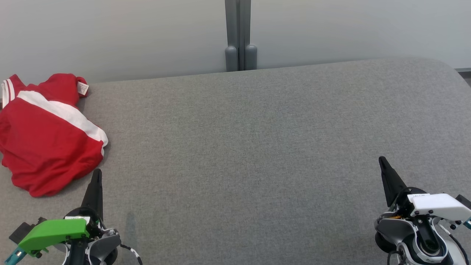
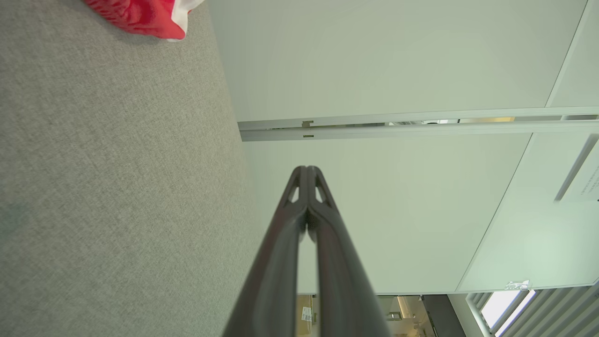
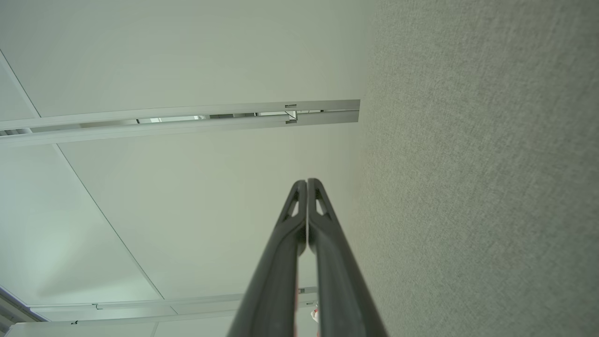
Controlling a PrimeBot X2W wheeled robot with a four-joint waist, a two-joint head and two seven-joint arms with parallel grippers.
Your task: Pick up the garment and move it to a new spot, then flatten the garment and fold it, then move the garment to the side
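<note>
Two pincers sit low by the near edge of the grey cloth-covered surface: the left pincer near its left corner and the right pincer near its right, each with dark fingers pressed together and nothing between them. The garment lies bunched against the left edge, reaching toward the far left corner, just beyond the left pincer's tip and well apart from the right one. Picking it up looks like the step in hand, and the left arm is the better placed for it. It should spread its fingers wide before reaching, come down on a raised fold rather than a flat patch, pinch several layers, and lift high enough that the trailing cloth clears before carrying it toward the middle. The garment is red and soft-looking, crossed by a broad white band, with narrow white stripes at its far left end and a small white label at its far edge.
</note>
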